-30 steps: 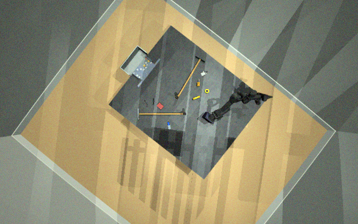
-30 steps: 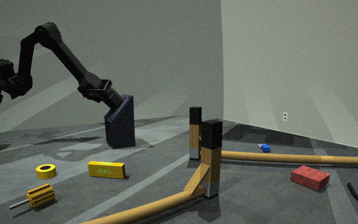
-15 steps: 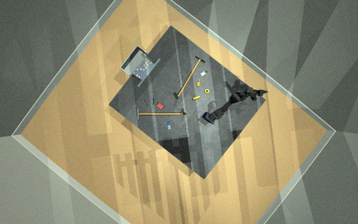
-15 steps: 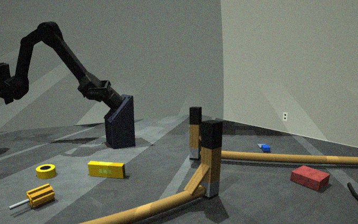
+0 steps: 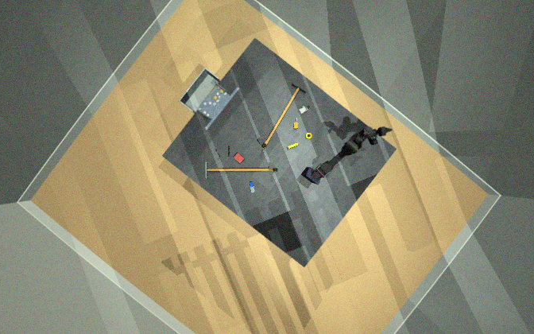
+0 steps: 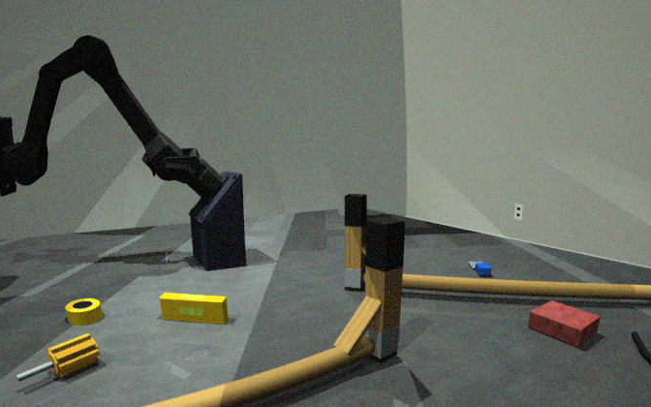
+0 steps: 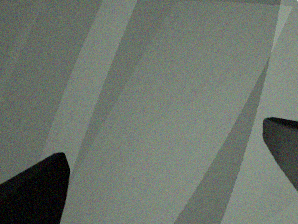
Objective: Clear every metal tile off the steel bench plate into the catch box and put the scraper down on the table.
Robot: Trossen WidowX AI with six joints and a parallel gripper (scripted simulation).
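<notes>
The robot arm (image 5: pixel 352 144) (image 6: pixel 120 96) rises from its slanted base (image 5: pixel 307 176) (image 6: pixel 232 227), the landmark here, bends sharply at a high elbow, then drops to a wrist (image 6: pixel 32 161) well apart from that base. Beyond the wrist, the end effector (image 7: pixel 166 145) hangs above the base's foot level, fingers spread wide, nothing between them.
</notes>
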